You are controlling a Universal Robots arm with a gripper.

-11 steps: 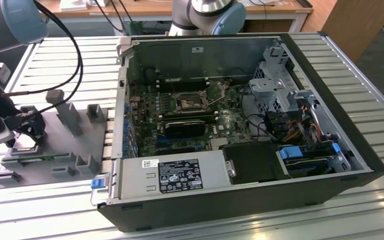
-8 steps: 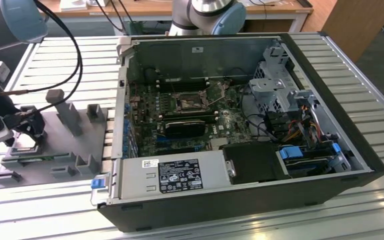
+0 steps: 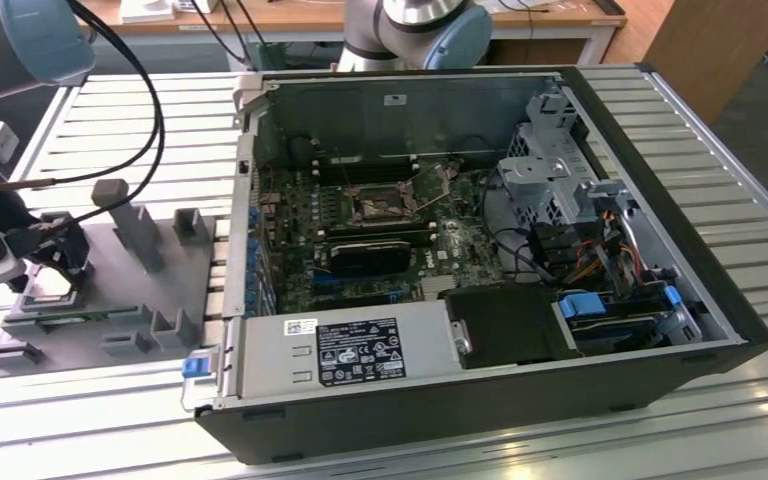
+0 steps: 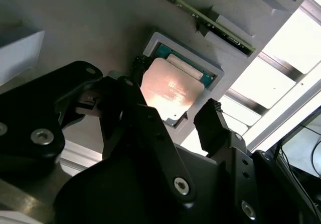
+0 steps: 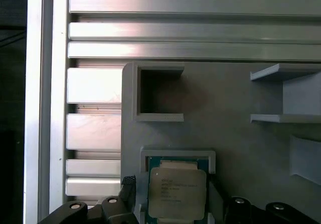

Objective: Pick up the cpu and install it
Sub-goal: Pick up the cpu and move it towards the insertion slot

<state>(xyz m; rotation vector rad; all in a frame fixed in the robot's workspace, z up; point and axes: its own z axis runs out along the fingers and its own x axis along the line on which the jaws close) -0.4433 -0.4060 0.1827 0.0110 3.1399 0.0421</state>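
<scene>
The cpu (image 4: 168,91), a flat square chip with a silvery top plate, lies in a shallow pocket of the grey fixture block (image 3: 117,300) on the exterior view's left. In the first wrist view the cpu (image 5: 178,191) sits flat in its green-edged recess. My gripper (image 4: 175,89) hangs low over it, open, with one black finger on each side of the chip and a small gap to its edges. The exterior view has the gripper (image 3: 48,272) right above the cpu (image 3: 51,288). The motherboard socket (image 3: 381,205) lies inside the open computer case (image 3: 491,250).
Upright grey posts (image 3: 131,225) and slotted holders (image 5: 158,93) rise from the fixture around the pocket. Black cables (image 3: 131,90) loop above the fixture. The case walls, a power supply (image 3: 344,350) and a drive cage (image 3: 551,150) surround the motherboard. Everything rests on a slatted metal table (image 3: 704,130).
</scene>
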